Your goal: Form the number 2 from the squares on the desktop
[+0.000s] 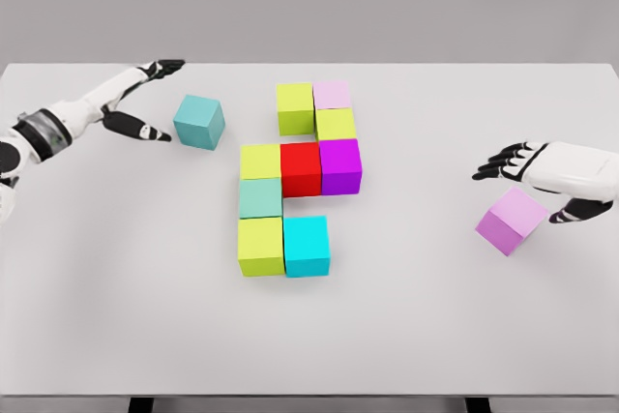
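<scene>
Cubes, centre of frame: nine coloured blocks sit packed together on the white table (116,316), edges touching, in a stepped, partly built figure.
Top row: a yellow-green cube (294,107) at left, a pale pink cube (332,94) touching it at right.
Second step: an olive-yellow cube (337,124) directly below the pale pink one.
Middle row: a lime cube (260,161) at left, a red cube (301,168) in the middle, a magenta cube (340,165) at right under the olive-yellow one.
Lower left column: a sea-green cube (260,197) below the lime one, then a second yellow-green block (260,246) beneath it.
Bottom row: a cyan cube (306,245) touching that lowest yellow-green block on its right.
Stray teal cube (199,121): upper left of the frame, turned at an angle, apart from the cluster.
Stray lilac cube (512,221): right of the frame, tilted, well apart from the cluster.
Left hand (135,99): upper left, fingers spread wide, one reaching up and back, another pointing at the teal cube with its tip just beside the block's left face; nothing is gripped.
Right hand (542,171): right edge, palm down, dark-tipped fingers loosely extended toward the centre, thumb low beside the lilac cube; whether it touches the block cannot be told.
</scene>
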